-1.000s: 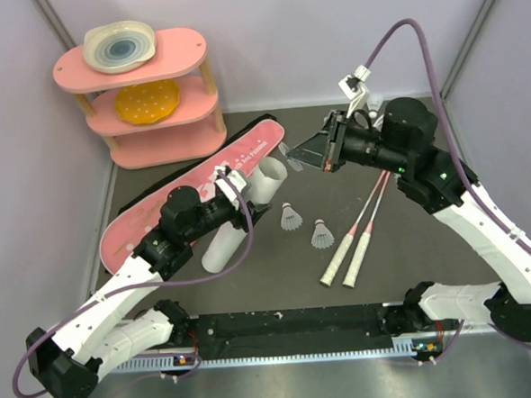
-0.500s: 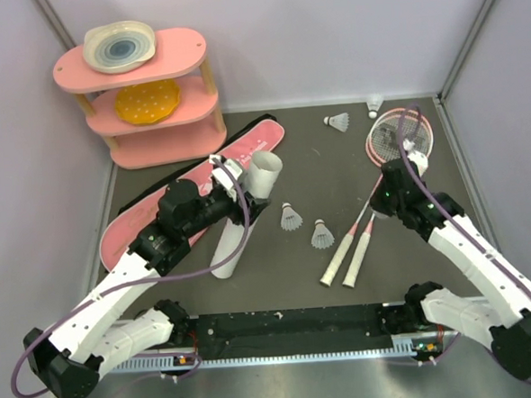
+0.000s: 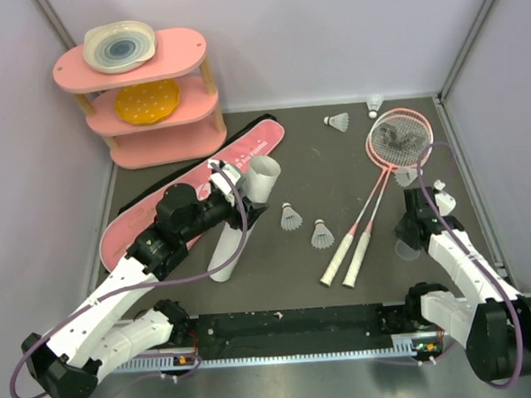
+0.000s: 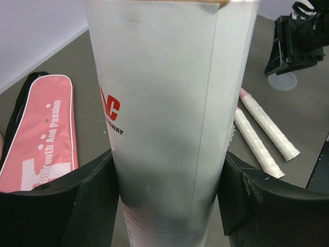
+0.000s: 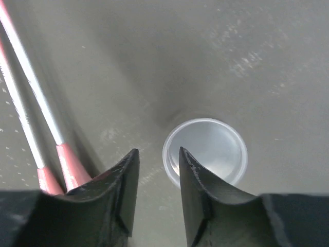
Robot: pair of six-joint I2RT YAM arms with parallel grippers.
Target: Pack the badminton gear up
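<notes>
- Right wrist view: the right gripper (image 5: 157,177) points down at the table (image 5: 267,62). Its two dark fingers stand a narrow gap apart with nothing between them.
- Just past the fingertips a clear round lid (image 5: 205,152) lies flat on the table, close to the thin shafts of the rackets (image 5: 31,98).
- The step looks like setting down this lid, probably just taken off the tube.
- To do it well, spread the fingers a little more, then lift them clear of the rim.
- A thin flat lid may slip from a grip across its full width.
- Go up straight so the fingers miss the racket shafts.
- Left wrist view: the left gripper (image 4: 167,180) is pressed on both sides of the white tube (image 4: 164,103), holding it at a slant beside the pink bag (image 4: 41,134).
- Keeping the tube steady should make loading shuttlecocks easier.
- Top view: five shuttlecocks (image 3: 290,217) lie loose, two mid-table, two near the far edge and one by the racket heads. Both rackets rest side by side outside the bag.
- Hard to make out: the lid is only a faint ring from above.
- The tube's mouth is cut off in the left wrist view, so its contents are unknown.
- Whether the right fingertips touch the table cannot be told.
- The left arm covers part of the bag, hiding its opening.
</notes>
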